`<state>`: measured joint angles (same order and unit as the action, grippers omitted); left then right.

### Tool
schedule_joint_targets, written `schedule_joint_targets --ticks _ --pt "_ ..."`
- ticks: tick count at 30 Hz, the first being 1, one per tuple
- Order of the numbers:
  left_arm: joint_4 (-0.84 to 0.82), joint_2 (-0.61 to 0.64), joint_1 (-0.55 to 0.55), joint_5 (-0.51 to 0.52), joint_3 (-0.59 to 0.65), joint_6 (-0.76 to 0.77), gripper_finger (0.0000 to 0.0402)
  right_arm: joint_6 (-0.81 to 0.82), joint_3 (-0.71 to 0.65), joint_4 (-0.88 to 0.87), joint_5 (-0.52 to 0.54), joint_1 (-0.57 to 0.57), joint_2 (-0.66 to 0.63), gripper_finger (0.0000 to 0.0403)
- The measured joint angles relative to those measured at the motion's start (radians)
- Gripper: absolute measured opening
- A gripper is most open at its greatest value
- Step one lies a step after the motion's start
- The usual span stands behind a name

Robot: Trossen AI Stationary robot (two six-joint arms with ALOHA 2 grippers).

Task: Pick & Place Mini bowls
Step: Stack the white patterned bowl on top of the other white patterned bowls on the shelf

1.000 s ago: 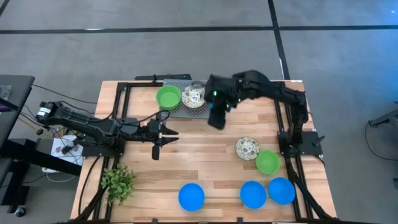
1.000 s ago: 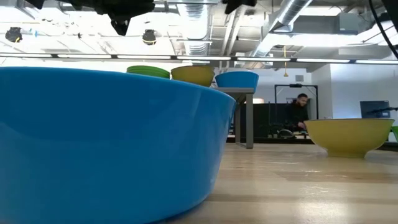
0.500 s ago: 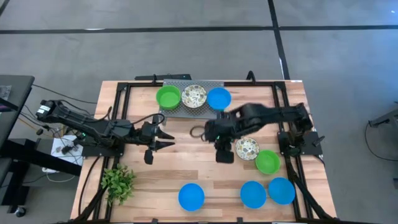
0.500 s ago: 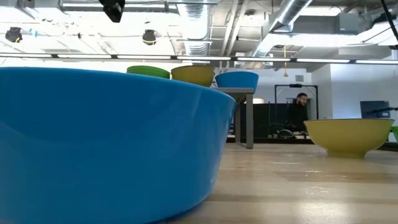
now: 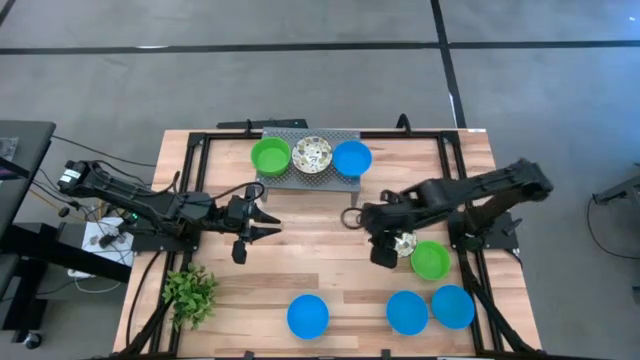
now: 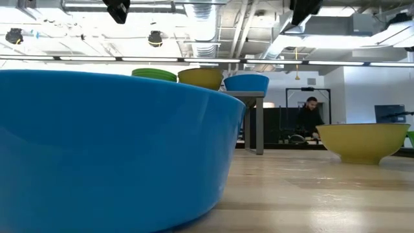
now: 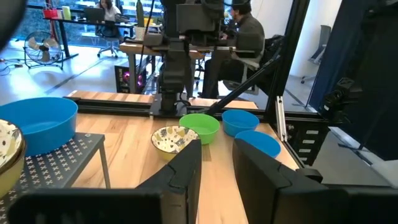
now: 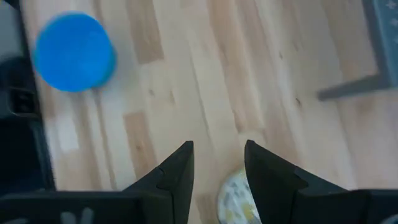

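On the wooden table [image 5: 320, 275], the right gripper [image 5: 385, 252], fingers apart and empty, has swung from the rack [image 5: 312, 175] to the floral bowl [image 5: 404, 241]; left gripper [image 5: 262, 220] parted, idle.

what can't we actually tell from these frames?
- High view: the floral bowl by the green bowl is mostly covered by the right gripper; contact cannot be told.
- Right wrist view: the floral bowl is cut off by the picture's edge and blurred.
- Low view: a near blue bowl hides much of the table; the right gripper's fingertips barely show.
- Left gripper: open, empty.
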<state>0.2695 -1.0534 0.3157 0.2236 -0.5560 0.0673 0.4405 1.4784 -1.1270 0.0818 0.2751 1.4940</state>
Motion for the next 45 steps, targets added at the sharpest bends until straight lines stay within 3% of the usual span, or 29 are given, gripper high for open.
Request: schedule_joint_targets --ticks 7,12,17,35,45 --pt "0.000 0.000 0.000 0.000 0.000 -0.003 0.0090 0.019 -0.430 0.380 0.000 0.064 -0.208 0.0128" --pt "0.000 0.000 -0.003 0.000 0.000 -0.003 0.0090 0.145 -0.561 0.404 -0.003 0.105 -0.210 0.0128" --pt "0.001 0.000 -0.003 0.000 0.000 -0.003 0.0090 0.214 -0.571 0.403 -0.001 0.132 -0.164 0.0128" --pt "0.000 0.000 -0.003 0.000 0.000 -0.003 0.0090 0.208 -0.571 0.343 0.054 0.163 0.025 0.0128" --pt "0.001 0.000 -0.003 0.000 0.001 -0.003 0.0090 0.207 -0.569 0.309 0.125 0.163 0.052 0.0128"
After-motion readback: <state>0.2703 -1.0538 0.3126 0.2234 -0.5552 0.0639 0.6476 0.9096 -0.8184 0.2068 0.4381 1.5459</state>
